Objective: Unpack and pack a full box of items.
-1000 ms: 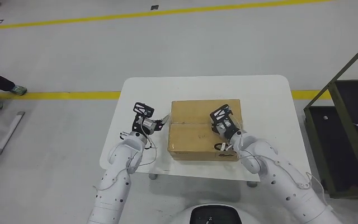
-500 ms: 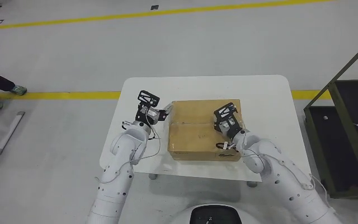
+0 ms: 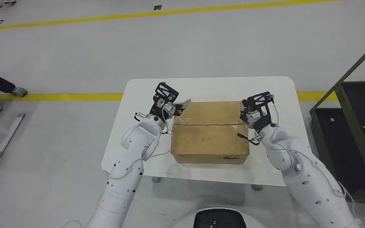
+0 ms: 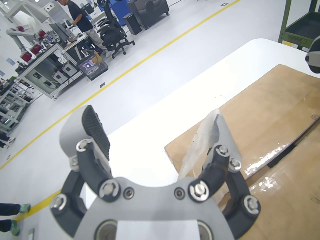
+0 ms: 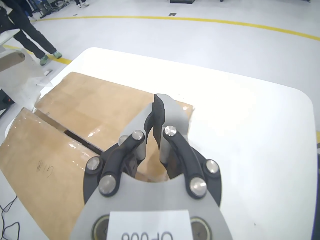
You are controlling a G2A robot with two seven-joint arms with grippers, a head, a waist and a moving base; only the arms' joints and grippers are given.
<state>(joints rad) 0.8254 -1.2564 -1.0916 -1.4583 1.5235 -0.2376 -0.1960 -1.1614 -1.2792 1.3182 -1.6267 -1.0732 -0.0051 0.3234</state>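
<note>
The cardboard box (image 3: pixel 210 132) sits mid-way on the white table (image 3: pixel 228 88), flaps down and a slit showing along the seam, so unpacking looks barely begun. The left gripper (image 4: pixel 153 116) gapes wide at its far left corner, a clear tape strip (image 4: pixel 200 143) clinging to one finger (image 4: pixel 231 143); the right gripper (image 5: pixel 157 108) is pinched together, empty, at the far right corner

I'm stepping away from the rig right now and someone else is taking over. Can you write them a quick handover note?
Cardboard box: on the white table, both top flaps down, with a narrow gap along the seam.
Left gripper: open, at the box's far left corner; a strip of clear tape clings to one finger.
Right gripper: shut, nothing seen in it, at the far right corner.
Done: some tape seems to be off the seam.
Left: open the flaps, unpack, repack.
</note>
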